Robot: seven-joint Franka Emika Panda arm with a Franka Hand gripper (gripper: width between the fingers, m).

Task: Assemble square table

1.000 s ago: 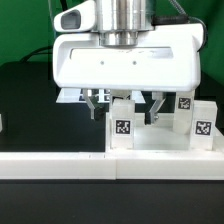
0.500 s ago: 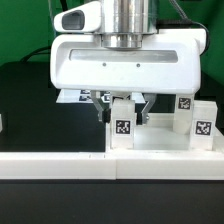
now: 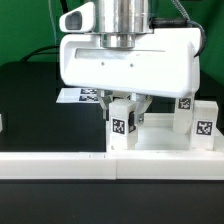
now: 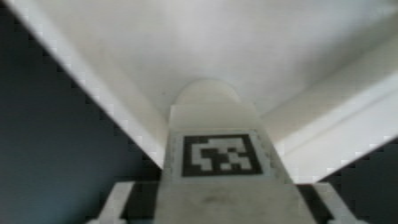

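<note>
Exterior view first, from its left: we see a black table (image 3: 25, 110) and a green backdrop behind it, then the marker board (image 3: 78, 96) lying flat with its printed tags — no readable words or brand marks anywhere, only black-and-white tag patterns. In the middle the gripper (image 3: 122, 106) stands with its fingers pressed on both sides of one upright tagged leg (image 3: 122, 128), clamped on it. Toward the right we count two more legs (image 3: 202, 126), three in all. A long white rail (image 3: 110, 160) crosses the foreground. The wrist view shows the gripped leg's tag close up.
</note>
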